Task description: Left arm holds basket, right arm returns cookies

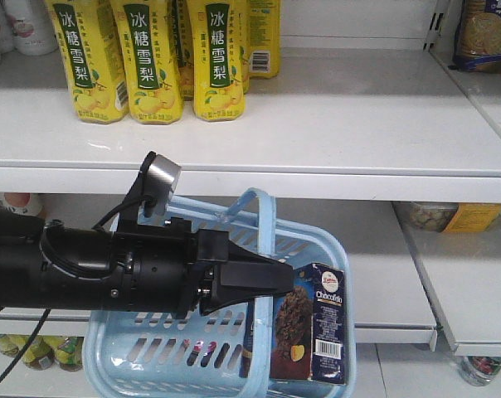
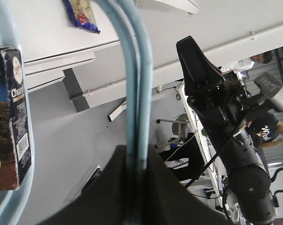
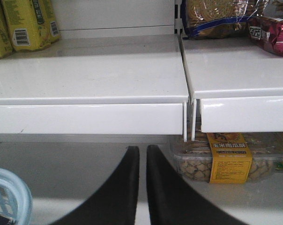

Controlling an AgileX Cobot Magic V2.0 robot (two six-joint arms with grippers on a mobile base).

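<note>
Light blue basket [image 1: 151, 348] hangs off the left claw [image 1: 294, 278], which pinches both handles [image 1: 265, 217] so it's steady. Cookies [image 1: 317, 323] stand upright inside the basket; the right claw [image 3: 142, 187] waits beside it, pressed together and empty.

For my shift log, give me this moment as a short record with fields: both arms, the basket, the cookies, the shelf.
basket: light blue, hanging by its handles
cookies: upright inside the basket, at its right end
left gripper: jaws shut on the handles
right gripper: jaws nearly together, nothing between them
upper shelf: yellow bottles standing at left
</note>
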